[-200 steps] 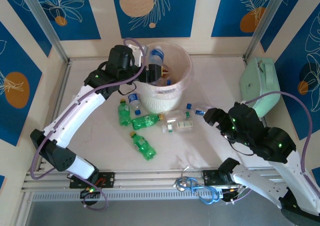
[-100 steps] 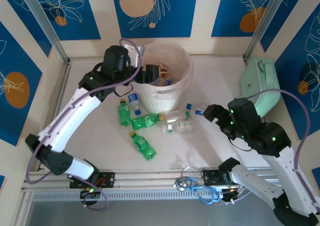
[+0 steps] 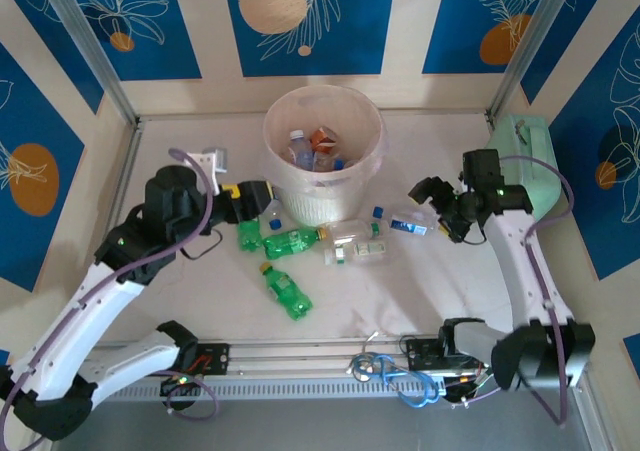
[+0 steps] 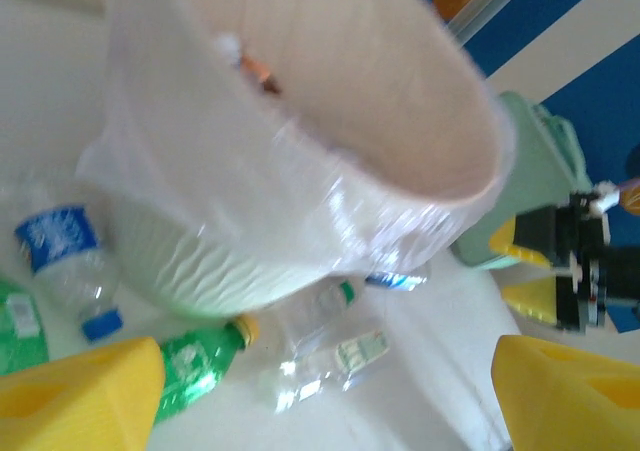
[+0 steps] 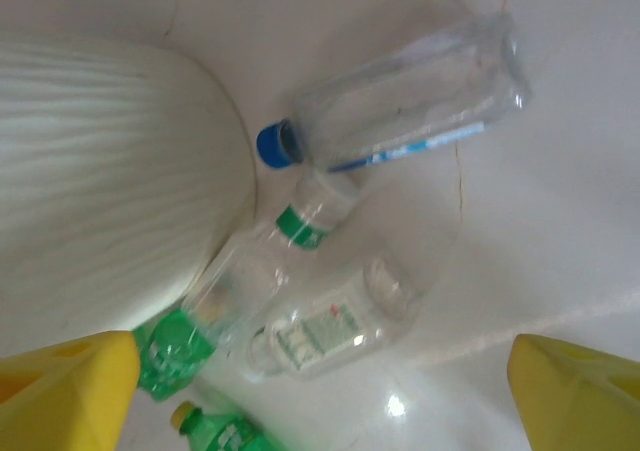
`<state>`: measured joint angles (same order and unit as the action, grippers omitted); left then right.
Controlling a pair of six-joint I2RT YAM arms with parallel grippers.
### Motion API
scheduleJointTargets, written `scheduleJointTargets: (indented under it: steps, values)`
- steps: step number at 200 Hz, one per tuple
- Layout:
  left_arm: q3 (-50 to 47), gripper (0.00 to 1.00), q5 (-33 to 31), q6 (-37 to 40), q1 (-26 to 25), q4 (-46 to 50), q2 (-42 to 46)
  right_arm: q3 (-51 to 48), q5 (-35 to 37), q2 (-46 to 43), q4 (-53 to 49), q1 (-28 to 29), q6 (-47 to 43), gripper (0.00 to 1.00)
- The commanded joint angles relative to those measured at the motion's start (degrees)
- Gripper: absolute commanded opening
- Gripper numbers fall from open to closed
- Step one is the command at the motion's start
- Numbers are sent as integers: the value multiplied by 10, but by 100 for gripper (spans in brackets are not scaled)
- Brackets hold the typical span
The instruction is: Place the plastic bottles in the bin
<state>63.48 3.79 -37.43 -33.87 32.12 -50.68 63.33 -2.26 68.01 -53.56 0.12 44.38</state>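
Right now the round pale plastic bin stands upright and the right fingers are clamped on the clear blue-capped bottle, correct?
Not clamped: in the right wrist view the right fingers are spread wide and the clear blue-capped bottle lies free. The round pale plastic bin does stand upright.

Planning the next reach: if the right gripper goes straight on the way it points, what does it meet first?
Probably the clear bottle with the white-and-green label, lying between the open fingers of the right gripper; depth is unclear.
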Motion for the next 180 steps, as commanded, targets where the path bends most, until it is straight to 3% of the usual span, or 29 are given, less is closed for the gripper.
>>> scheduleJointTargets:
  steps: [1, 45, 98, 180]
  values:
    - [-48, 85, 1, -56, 9, -14, 38, 23, -18, 53, 39, -4, -62, 95]
    - [-124, 83, 15, -112, 11, -34, 89, 87, -18, 189, 90, -14, -95, 96]
    - [-150, 82, 23, -124, 11, -30, 96, 193, -22, 337, 74, -19, -127, 95]
    - [-160, 82, 32, -130, 12, -51, 73, 147, -28, 359, 93, -6, -122, 96]
